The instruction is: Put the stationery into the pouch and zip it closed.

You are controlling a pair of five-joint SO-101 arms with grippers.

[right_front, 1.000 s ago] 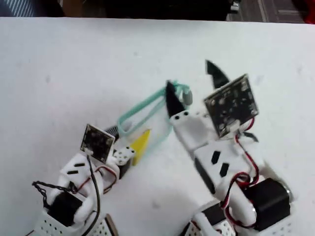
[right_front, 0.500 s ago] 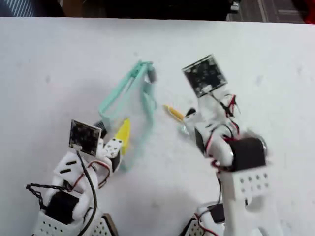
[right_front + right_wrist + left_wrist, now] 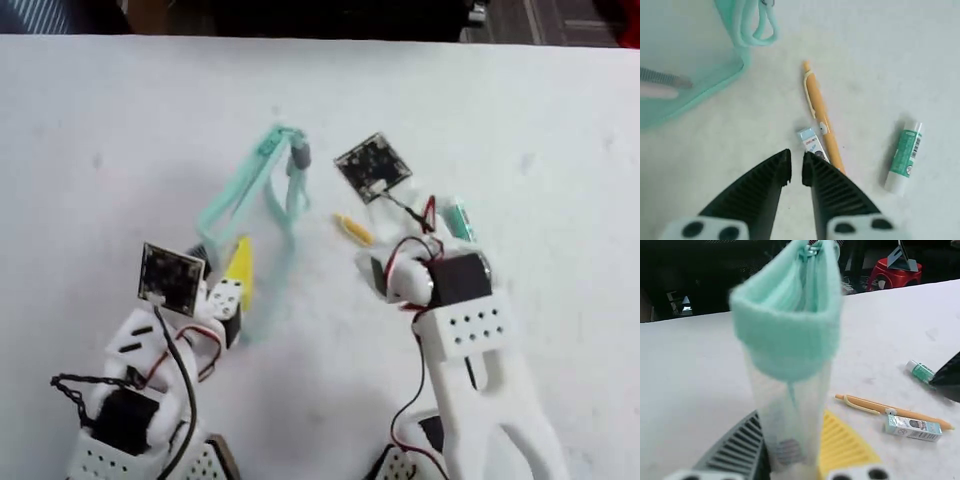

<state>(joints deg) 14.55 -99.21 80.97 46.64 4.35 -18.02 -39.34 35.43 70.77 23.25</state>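
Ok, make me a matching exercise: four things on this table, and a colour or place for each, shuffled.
1 pouch
2 pen
3 glue stick
4 small box

A orange, long and thin
B beside the pen, near the right hand
C gripped by the left hand
D green and white, lying apart

Pairs: 1-C, 2-A, 3-D, 4-B

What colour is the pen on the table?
The pen is orange, clearest in the right wrist view.

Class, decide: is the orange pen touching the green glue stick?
Apart. The right wrist view shows bare table between the orange pen and the green glue stick.
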